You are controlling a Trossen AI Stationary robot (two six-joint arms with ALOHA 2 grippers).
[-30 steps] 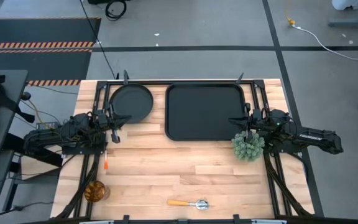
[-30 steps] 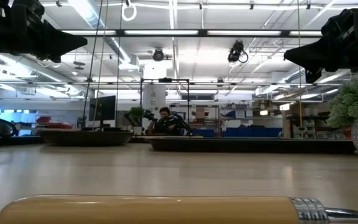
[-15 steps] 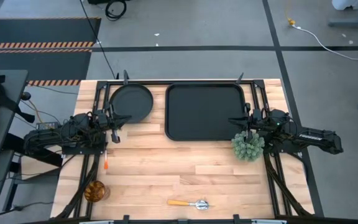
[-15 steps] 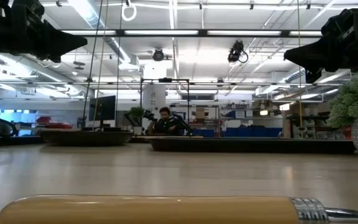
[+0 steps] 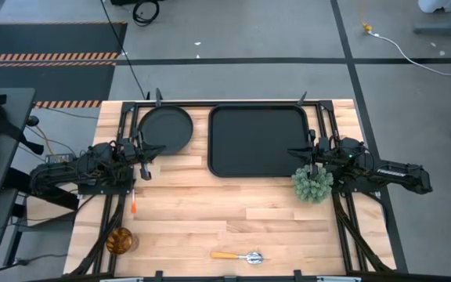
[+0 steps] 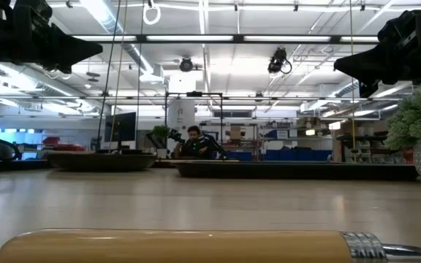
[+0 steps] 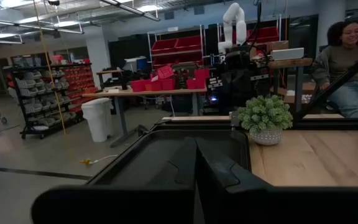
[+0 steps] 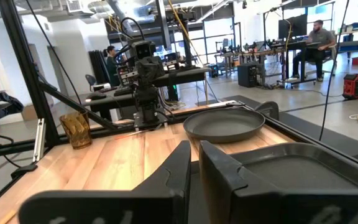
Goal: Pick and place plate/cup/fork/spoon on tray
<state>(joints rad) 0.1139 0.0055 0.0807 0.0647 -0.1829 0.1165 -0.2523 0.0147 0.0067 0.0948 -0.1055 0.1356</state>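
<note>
Nothing has moved since the earlier frames; both arms and every item sit exactly where they were.

From above, you see your left claw (image 5: 144, 151) hanging over the desk (image 5: 272, 211) just beside the plate (image 5: 164, 129), fingers pressed together and holding nothing. Your right claw (image 5: 297, 152) hangs over the right edge of the tray (image 5: 258, 141), also pressed together and empty, next to a small potted plant (image 5: 312, 185). The plate lies on the desk just left of the tray, not on it. The fork (image 5: 134, 201) lies near the left arm, the cup (image 5: 119, 240) stands at the near left corner, and the spoon (image 5: 239, 256) lies at the near edge, well apart from the tray.

At desk level, the spoon's handle (image 6: 174, 247) fills the foreground, with plate (image 6: 101, 160) and tray (image 6: 291, 169) far behind.

Your left wrist view looks across the tray (image 7: 166, 155) toward the plant (image 7: 265, 119); a person sits beyond the desk.

Your right wrist view shows the plate (image 8: 224, 124) and cup (image 8: 75, 129) across the desk.
</note>
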